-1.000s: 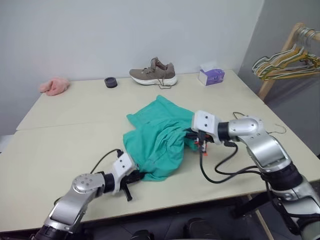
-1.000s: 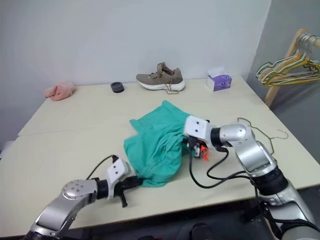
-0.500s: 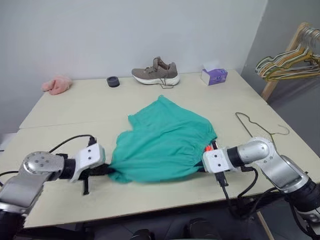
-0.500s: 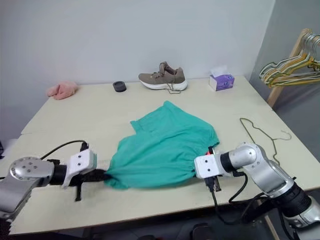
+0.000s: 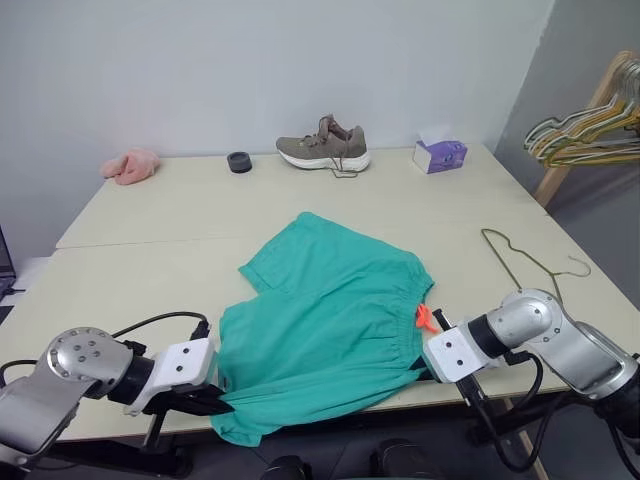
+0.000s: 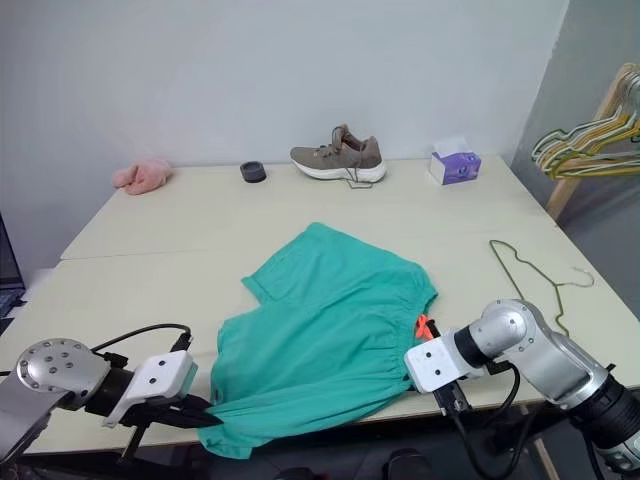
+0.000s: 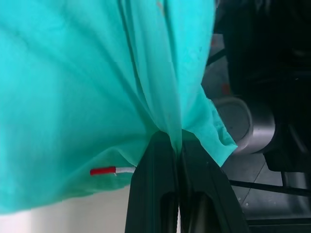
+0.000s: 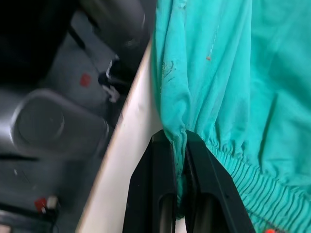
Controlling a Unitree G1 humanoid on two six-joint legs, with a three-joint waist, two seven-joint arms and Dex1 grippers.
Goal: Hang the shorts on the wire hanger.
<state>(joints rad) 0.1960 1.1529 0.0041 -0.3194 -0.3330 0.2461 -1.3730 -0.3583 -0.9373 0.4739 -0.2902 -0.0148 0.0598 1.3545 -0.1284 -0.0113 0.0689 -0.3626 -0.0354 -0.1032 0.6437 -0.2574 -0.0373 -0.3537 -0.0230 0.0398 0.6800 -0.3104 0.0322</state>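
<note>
Teal-green fabric shorts (image 5: 325, 320), now drawn back and spread to the near edge of the beige table (image 5: 150, 230), one side overhanging. Left gripper (image 7: 177, 145) pinches a leg hem and right gripper (image 8: 179, 138) the waistband. Thin wire hanger (image 5: 530, 260) lies near the right edge.

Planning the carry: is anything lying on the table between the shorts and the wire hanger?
Nothing visible. The shorts, pinched by both claws, left and right, lie apart from the wire hanger, with bare table between them.
</note>
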